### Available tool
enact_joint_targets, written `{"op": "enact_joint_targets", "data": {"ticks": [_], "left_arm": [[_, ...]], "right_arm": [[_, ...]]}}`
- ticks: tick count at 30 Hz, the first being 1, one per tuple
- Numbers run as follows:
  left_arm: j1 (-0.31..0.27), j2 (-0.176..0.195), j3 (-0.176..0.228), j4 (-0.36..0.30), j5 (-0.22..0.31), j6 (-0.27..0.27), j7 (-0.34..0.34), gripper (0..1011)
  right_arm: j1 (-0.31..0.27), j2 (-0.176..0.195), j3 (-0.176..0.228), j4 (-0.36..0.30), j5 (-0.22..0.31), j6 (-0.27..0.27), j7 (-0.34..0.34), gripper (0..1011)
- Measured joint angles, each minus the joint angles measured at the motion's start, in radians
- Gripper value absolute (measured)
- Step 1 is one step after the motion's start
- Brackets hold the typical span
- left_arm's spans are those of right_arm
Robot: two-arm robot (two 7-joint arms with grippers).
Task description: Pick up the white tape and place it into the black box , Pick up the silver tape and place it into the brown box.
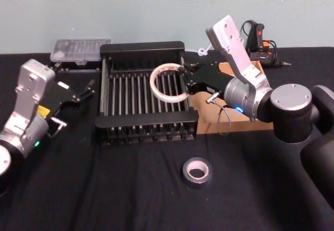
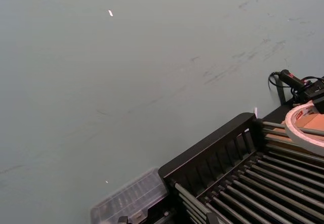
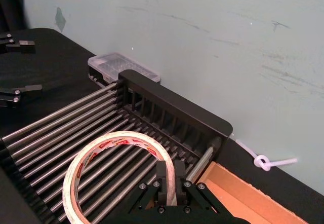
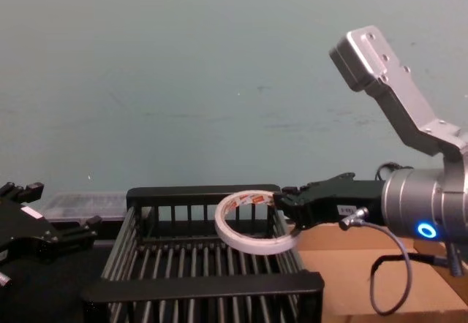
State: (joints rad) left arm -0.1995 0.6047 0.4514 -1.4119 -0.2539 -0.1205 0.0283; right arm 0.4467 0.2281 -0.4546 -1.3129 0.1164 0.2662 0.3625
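The white tape (image 1: 152,84), a ring with red marks on its band, hangs over the right half of the black box (image 1: 140,47), a slatted crate. My right gripper (image 1: 183,81) is shut on the ring's right side; in the right wrist view its fingertips (image 3: 163,176) pinch the band (image 3: 109,142) above the crate's bars. The silver tape (image 1: 197,171) lies flat on the black cloth in front of the crate. The brown box (image 1: 209,117) sits right of the crate, mostly behind my right arm. My left gripper (image 1: 73,97) is open, parked left of the crate.
A clear plastic case (image 1: 81,49) sits behind the crate's left corner. A black glue gun (image 1: 259,40) lies at the back right. A knotted white cord (image 3: 263,162) lies behind the brown box. The table runs to a pale wall at the back.
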Motion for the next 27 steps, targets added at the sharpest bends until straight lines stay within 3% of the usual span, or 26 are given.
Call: {"op": "enact_joint_targets", "data": {"ticks": [16,27], "left_arm": [[0.000,0.000,0.000,0.000,0.000,0.000,0.000,1001],[0.000,0.000,0.000,0.000,0.000,0.000,0.000,1001]], "right_arm": [[-0.003,0.002,0.001,-0.005,0.001,0.000,-0.001,99],[-0.004,0.003,0.002,-0.007,0.002,0.000,-0.002,399]]}}
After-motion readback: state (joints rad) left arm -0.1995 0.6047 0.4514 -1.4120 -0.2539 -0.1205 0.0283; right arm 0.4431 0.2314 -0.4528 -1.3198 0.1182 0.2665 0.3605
